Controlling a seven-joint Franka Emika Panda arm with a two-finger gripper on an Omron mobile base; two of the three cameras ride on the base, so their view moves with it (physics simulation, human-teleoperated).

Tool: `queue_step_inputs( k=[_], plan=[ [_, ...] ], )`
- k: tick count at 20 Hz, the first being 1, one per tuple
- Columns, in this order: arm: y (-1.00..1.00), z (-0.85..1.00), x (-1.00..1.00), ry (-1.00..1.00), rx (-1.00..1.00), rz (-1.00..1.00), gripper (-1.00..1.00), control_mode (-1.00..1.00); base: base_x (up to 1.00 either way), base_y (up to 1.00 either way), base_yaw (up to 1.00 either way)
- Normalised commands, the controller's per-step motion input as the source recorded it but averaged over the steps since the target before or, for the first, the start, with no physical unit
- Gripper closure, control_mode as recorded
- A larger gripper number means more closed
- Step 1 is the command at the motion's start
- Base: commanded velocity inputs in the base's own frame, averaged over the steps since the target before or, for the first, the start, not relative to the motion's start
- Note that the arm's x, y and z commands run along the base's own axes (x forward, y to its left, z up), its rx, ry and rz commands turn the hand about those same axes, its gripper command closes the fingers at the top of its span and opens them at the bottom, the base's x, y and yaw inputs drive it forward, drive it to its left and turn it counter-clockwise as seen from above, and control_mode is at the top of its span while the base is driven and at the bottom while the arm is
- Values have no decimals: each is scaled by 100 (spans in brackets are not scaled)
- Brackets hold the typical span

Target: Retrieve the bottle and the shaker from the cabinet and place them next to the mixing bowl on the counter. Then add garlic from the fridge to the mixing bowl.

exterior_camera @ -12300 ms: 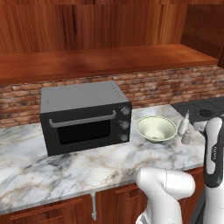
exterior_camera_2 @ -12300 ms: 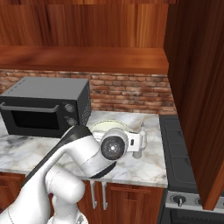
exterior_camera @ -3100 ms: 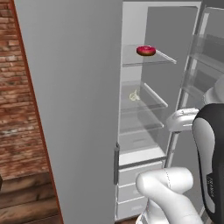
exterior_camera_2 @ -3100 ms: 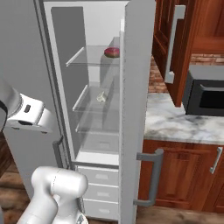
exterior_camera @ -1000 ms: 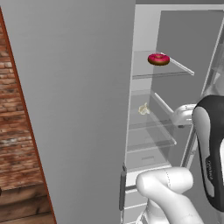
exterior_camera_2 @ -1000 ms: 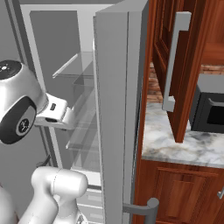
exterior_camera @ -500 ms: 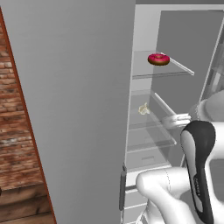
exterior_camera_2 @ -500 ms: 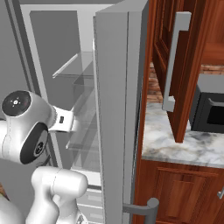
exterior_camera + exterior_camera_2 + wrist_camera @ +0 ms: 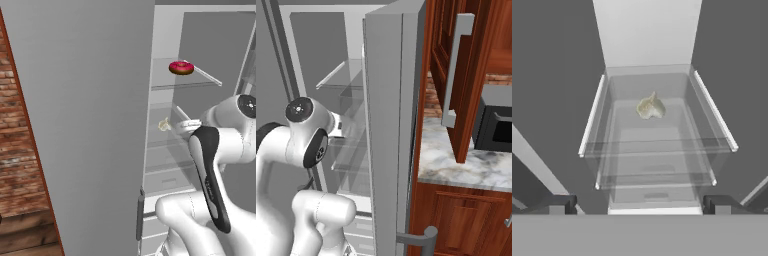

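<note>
A pale garlic point(image 9: 650, 106) bulb lies toward the back of a glass fridge shelf point(image 9: 657, 150), straight ahead of my gripper point(image 9: 641, 205). Both dark fingertips point(image 9: 559, 204) stand far apart at the bottom of the hand view, open, with nothing between them and well short of the bulb. In the left base view the garlic point(image 9: 164, 124) sits on the middle shelf, and my gripper point(image 9: 178, 125) reaches in just to its right. The bottle, the shaker and the mixing bowl are out of view.
A pink donut point(image 9: 181, 67) rests on the shelf above. The open fridge door point(image 9: 391, 130) stands close on the arm's right. Beyond it are a marble counter point(image 9: 466, 167), a dark toaster oven point(image 9: 498, 127) and an open cabinet door point(image 9: 456, 75). Drawers lie below the shelves.
Over the last second the arm rose slightly and the hand moved left into the fridge toward the garlic. Before that, the base drove from the counter to the fridge.
</note>
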Motion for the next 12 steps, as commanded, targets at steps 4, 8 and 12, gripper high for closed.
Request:
queue_step_inputs(
  k=[4,8,12],
  plan=[
    [0,-6,41,-8,0,0,-100,-100,0,0,0],
    [0,0,43,-4,1,4,-100,-100,0,0,0],
    [-7,-4,39,0,0,0,-100,-100,0,0,0]
  ],
)
